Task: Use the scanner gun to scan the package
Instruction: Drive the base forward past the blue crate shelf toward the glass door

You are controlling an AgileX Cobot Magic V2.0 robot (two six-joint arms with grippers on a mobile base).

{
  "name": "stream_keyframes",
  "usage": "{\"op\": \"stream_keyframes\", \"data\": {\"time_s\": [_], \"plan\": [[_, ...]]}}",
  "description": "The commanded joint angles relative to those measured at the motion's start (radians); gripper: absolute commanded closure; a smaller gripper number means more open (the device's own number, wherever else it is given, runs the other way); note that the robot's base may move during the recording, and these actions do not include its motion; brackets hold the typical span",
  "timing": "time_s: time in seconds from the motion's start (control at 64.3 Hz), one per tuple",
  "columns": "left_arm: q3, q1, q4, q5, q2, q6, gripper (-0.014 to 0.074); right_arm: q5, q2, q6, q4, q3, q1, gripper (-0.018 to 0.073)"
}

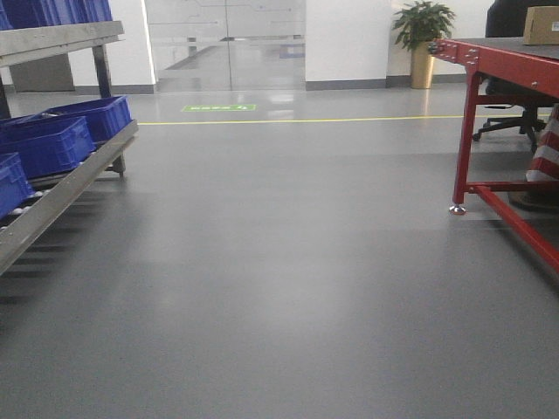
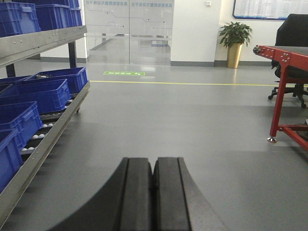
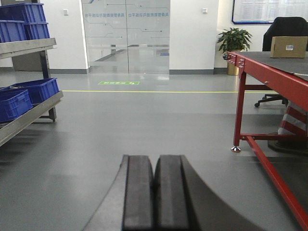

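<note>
The package [image 3: 288, 47], a tan cardboard box with a small white label, stands on the far end of the red table [image 3: 269, 72]; its corner also shows in the front view as the package [image 1: 541, 24]. The scanner gun is out of view. My left gripper [image 2: 153, 166] is shut with nothing between its black pads, held over the grey floor. My right gripper [image 3: 154, 163] is likewise shut and empty, well short of the table and the package.
A metal rack with blue bins [image 2: 33, 96] runs along the left. The red table's legs and low crossbar [image 1: 515, 218] stand at the right. A potted plant [image 2: 235, 41], a black office chair [image 3: 286, 29] and glass doors [image 1: 227, 44] are at the back.
</note>
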Motion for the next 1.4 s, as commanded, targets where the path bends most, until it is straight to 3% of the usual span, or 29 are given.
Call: {"op": "stream_keyframes", "data": {"time_s": [0.0, 1.383], "plan": [[-0.002, 0.003, 0.000, -0.019, -0.004, -0.012, 0.0707, -0.026, -0.005, -0.005, -0.001, 0.000, -0.005, 0.0713], [-0.002, 0.003, 0.000, -0.019, -0.004, -0.012, 0.0707, -0.026, -0.005, -0.005, -0.001, 0.000, -0.005, 0.0713]]}}
